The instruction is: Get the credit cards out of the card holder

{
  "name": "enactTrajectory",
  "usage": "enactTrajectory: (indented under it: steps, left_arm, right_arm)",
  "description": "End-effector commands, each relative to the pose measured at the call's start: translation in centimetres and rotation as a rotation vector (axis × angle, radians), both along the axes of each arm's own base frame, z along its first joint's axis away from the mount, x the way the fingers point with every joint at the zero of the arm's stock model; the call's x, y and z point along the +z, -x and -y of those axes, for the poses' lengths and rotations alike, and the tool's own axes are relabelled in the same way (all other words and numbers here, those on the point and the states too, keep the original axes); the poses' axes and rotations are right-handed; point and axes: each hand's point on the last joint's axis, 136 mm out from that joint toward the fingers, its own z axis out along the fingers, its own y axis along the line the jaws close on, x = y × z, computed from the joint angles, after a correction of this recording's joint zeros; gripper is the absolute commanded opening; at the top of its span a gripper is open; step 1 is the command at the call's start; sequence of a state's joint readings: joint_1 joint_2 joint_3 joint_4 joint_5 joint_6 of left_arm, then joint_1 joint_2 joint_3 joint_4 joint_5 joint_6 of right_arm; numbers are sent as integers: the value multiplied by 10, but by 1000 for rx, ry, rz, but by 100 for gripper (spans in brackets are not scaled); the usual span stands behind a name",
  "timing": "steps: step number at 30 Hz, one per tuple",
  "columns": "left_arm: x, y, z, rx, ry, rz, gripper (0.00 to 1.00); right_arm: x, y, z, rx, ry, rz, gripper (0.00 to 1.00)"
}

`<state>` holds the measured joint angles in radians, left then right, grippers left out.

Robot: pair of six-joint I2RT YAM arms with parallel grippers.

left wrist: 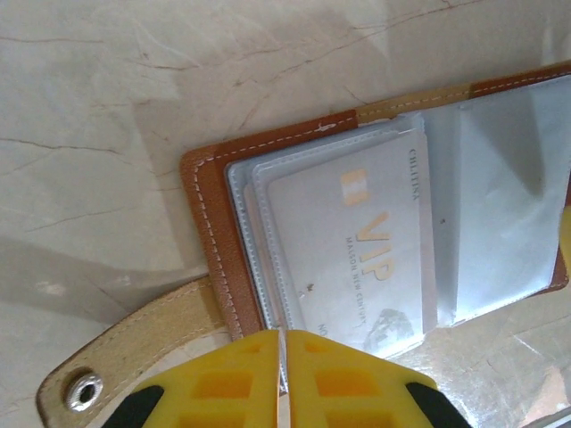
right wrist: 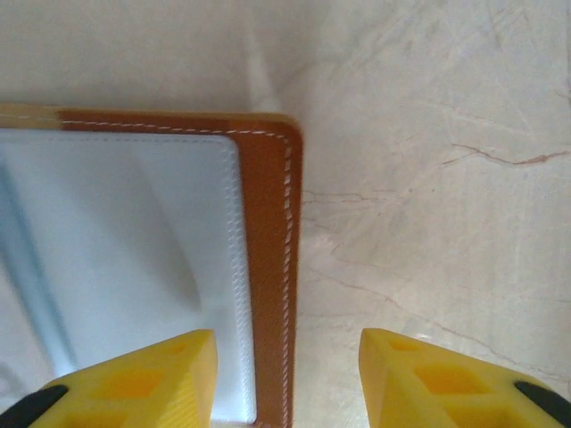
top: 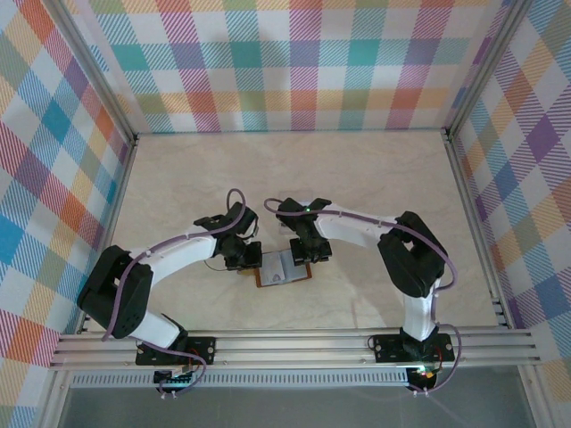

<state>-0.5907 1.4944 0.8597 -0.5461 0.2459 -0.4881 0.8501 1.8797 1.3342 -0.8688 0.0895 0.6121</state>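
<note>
Reaching in from the left of the top view, the left gripper [top: 241, 256] sits low on the table [top: 375, 178], right at the left edge of the card holder [top: 284, 269]. In the left wrist view its yellow fingers [left wrist: 227, 383] are pressed together with only a hairline slit between them, tips at the edge of the holder's clear sleeves. Cannot tell if a sleeve edge or card edge is caught in that slit. Left of the tips, the tan snap tab [left wrist: 134, 343] lies flat on the table with its metal snap [left wrist: 85, 390] at the far end. The holder lies open and flat, brown stitched leather rim around clear plastic pockets. One pale card [left wrist: 357, 250] with gold "VIP" lettering is in the left-hand pocket stack, fully inside, under the plastic. The pocket on the other half looks glossy, contents not readable. In the top view the holder is near the middle of the table, between the two grippers and close to the arm bases. On the right, the right gripper [top: 312, 254] comes down over the holder's right side. In the right wrist view its jaws are spread wide and hold nothing. One fingertip [right wrist: 178, 366] is over the clear pocket, the other over bare table, with the holder's stitched leather edge [right wrist: 268, 267] between them.
</note>
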Motion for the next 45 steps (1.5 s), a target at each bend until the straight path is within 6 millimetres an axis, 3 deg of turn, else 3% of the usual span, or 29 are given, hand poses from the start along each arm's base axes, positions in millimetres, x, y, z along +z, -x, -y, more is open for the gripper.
enactTrajectory:
  steps: [1, 8, 14, 28, 45]
  left_arm:
    - [-2, -4, 10, 4, 11, -14, 11]
    - [-10, -4, 19, -17, 18, -43, 11]
    - [-12, -6, 22, -20, 8, -44, 11]
    - [-39, 4, 5, -25, -94, -99, 11]
    - [-48, 9, -3, -29, -135, -118, 8]
  right_arm:
    - [28, -3, -19, 15, -139, 21, 45]
    - [31, 1, -58, 26, -364, -64, 36]
    - [16, -1, -75, 2, -483, -151, 20]
    - [-12, 3, -71, -33, -582, -250, 17]
    - [-24, 13, -74, -28, -626, -296, 17]
